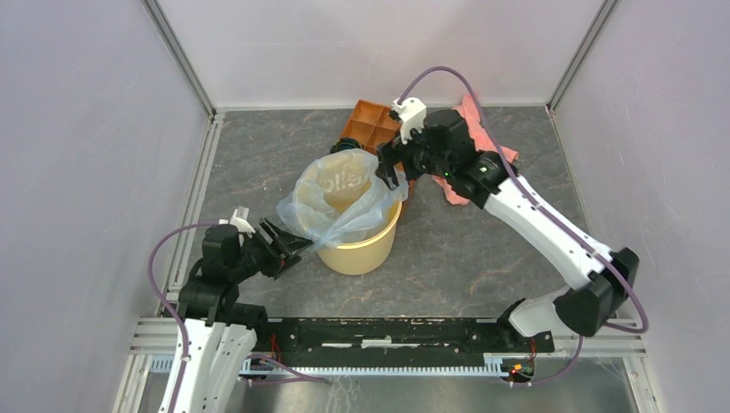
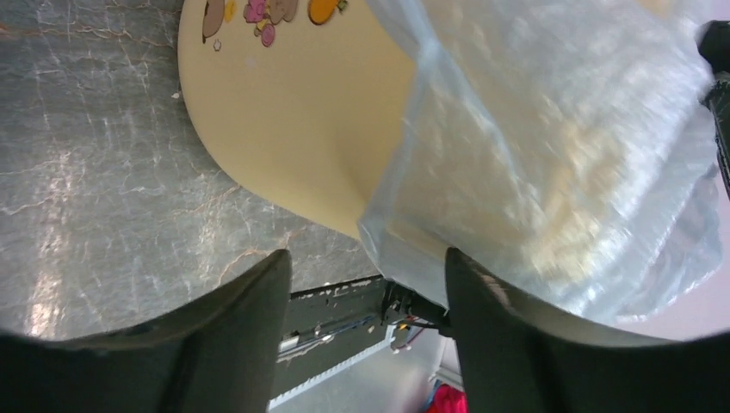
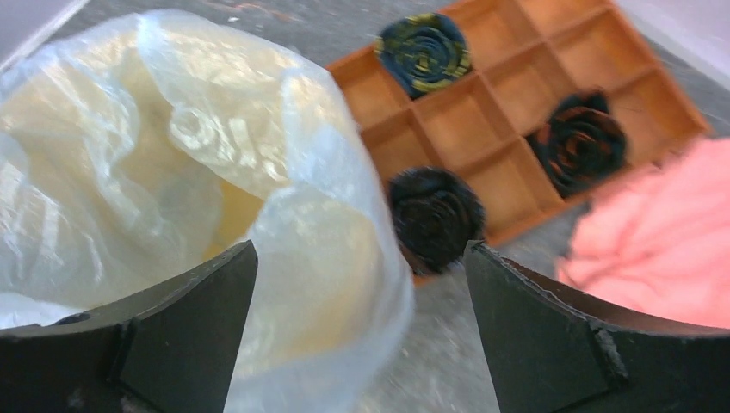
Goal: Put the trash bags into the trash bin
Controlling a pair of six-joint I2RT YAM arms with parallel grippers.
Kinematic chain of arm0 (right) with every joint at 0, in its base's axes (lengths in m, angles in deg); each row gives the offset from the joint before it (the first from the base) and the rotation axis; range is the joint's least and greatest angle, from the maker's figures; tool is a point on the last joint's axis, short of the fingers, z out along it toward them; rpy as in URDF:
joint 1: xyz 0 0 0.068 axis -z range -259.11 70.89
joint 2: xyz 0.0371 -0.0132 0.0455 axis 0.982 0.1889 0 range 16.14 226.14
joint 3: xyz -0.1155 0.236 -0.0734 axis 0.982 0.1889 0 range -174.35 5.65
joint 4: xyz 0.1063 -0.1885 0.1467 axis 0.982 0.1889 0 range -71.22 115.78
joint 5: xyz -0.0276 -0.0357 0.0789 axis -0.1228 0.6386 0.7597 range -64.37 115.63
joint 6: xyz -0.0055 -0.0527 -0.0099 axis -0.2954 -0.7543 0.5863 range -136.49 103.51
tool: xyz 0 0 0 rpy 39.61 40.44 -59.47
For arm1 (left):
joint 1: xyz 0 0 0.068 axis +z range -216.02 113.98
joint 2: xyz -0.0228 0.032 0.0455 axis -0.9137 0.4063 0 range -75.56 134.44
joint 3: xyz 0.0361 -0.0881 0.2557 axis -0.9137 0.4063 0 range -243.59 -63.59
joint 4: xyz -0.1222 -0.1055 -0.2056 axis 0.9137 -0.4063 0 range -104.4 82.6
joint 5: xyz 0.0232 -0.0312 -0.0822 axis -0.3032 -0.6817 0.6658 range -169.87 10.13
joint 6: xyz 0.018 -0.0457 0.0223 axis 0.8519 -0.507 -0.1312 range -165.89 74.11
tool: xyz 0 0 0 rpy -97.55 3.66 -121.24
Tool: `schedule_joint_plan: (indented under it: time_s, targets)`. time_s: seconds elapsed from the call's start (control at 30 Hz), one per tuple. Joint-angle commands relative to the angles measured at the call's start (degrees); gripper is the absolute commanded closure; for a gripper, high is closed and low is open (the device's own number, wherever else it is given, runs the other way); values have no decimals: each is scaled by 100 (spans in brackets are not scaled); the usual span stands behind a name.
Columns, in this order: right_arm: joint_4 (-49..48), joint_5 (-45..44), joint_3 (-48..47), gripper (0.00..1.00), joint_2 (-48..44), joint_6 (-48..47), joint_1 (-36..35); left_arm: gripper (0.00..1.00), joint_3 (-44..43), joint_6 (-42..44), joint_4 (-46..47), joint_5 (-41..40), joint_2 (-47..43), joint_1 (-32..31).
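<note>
The tan-yellow trash bin (image 1: 360, 249) stands mid-table. The pale translucent trash bag (image 1: 337, 196) is spread open over its mouth, and its edges hang over the rim at the near left and the far right. My left gripper (image 1: 288, 244) is open beside the bin's near-left side. In the left wrist view (image 2: 366, 267) the bag's edge (image 2: 551, 155) hangs by the right finger (image 2: 491, 327), in front of the bin wall (image 2: 293, 129). My right gripper (image 1: 392, 172) is open at the bin's far-right rim. In the right wrist view (image 3: 360, 249) the bag's fold (image 3: 172, 172) lies between the jaws, not pinched.
An orange compartment tray (image 1: 370, 125) with dark rolled items (image 3: 435, 215) sits right behind the bin. A pink cloth (image 1: 491, 146) lies to its right, under my right arm. White walls enclose the table on the left, back and right.
</note>
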Motion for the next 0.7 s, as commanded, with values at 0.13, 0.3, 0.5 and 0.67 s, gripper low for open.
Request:
schedule_joint_plan:
  time_s: [0.13, 0.3, 0.5, 0.67]
  targets:
    - [1256, -930, -397, 2, -1188, -209, 16, 12, -1442, 916, -1493, -421, -155, 2]
    - [925, -13, 207, 2, -1728, 993, 21, 9, -2422, 1690, -1916, -1046, 208, 2]
    - [-316, 935, 1204, 2, -2189, 2676, -56, 8, -3520, 2468, -1535, -1727, 1237, 2]
    - [-956, 652, 1719, 2, -2245, 3505, -408, 7, -3860, 2864, -856, -2099, 2160, -86]
